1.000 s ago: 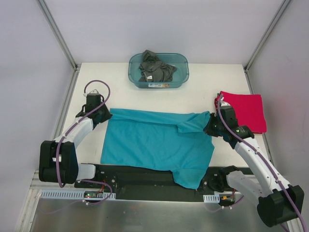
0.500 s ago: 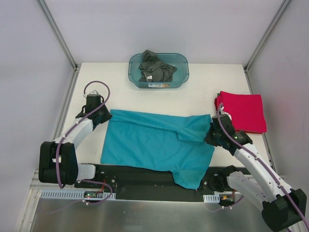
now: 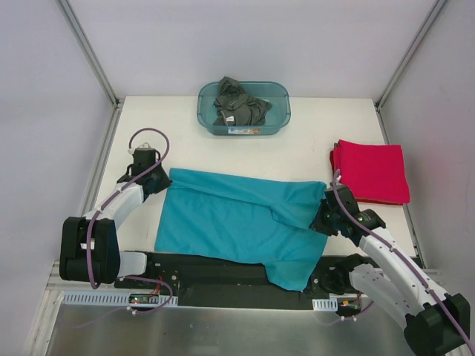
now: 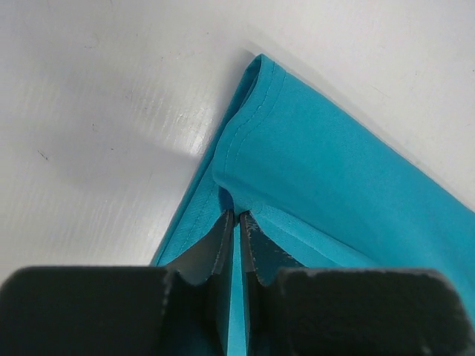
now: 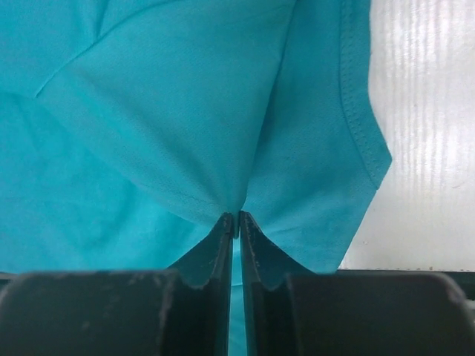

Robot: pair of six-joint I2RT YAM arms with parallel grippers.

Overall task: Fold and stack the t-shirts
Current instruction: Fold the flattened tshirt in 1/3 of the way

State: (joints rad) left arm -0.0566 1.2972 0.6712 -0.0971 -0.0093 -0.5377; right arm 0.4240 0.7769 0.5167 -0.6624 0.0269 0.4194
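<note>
Fingers of your right gripper [image 5: 237, 216] sit pressed together with only a hairline slit between them. A pinch of the teal-blue t-shirt [image 5: 171, 111] is caught at their tips. The cloth fans out from that spot in folds, and a hemmed sleeve edge curves off to the right over the white table [image 5: 423, 148]. Your left gripper [image 4: 233, 215] is equally narrow, nipping the tee just under a rolled, stitched corner. You cannot see how much fabric lies between either pair of pads, since the tips cover it.

From above, the tee lies spread across the near half of the table between the two arms. The left gripper is at its far left corner and the right one at its right edge, where a flap is folded back onto the body. Its near right corner hangs over the black base rail [image 3: 208, 267], so its outline there is hard to follow. Beyond the right gripper, apart from the teal tee, a crimson red t-shirt [image 3: 375, 172] lies folded flat. At the far edge, a translucent blue-green tub [image 3: 280, 119] holds crumpled dark grey t-shirts [image 3: 237, 102]; you cannot tell how many.
</note>
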